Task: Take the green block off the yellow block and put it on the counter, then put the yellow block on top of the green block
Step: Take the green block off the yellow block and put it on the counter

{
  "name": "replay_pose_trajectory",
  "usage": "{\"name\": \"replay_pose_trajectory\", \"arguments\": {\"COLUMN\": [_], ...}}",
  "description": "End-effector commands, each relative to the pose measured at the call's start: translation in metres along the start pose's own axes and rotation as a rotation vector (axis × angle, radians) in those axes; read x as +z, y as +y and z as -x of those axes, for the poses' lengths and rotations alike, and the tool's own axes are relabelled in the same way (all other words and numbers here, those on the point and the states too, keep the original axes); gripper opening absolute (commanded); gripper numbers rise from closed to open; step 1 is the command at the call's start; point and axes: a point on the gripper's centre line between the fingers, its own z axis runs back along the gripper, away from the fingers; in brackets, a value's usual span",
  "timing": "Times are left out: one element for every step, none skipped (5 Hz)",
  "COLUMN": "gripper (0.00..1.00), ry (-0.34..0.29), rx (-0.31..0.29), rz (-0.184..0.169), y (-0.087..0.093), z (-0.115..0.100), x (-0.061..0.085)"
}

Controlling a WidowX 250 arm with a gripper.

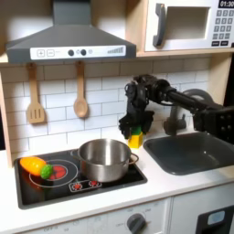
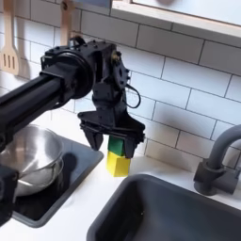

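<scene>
In the second exterior view the green block (image 2: 117, 146) sits squarely on the yellow block (image 2: 118, 166), the stack upright on the tabletop (image 2: 89, 202) between the stovetop (image 2: 52, 193) and the sink (image 2: 179, 212). Neither cube has a long axis. The hand (image 2: 112, 144) points down, its fingers (image 2: 93, 137) flanking the green block; whether they grip cannot be told.

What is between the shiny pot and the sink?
In both exterior views, the yellow block stands on the counter between the steel pot and the sink, with the green block on top and the gripper around it.
</scene>
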Motion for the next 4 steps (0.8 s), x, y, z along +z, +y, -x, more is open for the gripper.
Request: {"name": "replay_pose_trajectory", "arguments": {"gripper": [0.0, 0.0, 0.94, 1.0], "ry": [0.002, 0.002, -0.003, 0.009], "rx": [-0.014, -0.012, -0.002, -0.001], "rz": [0.01, 0.012, 0.004, 0.009], "y": [-0.0007, 0.0003, 0.0021, -0.0003], "z": [0.0026, 0.0032, 0.0033, 0.0059], "x": [-0.0019, -0.0014, 0.0011, 0.0]}}
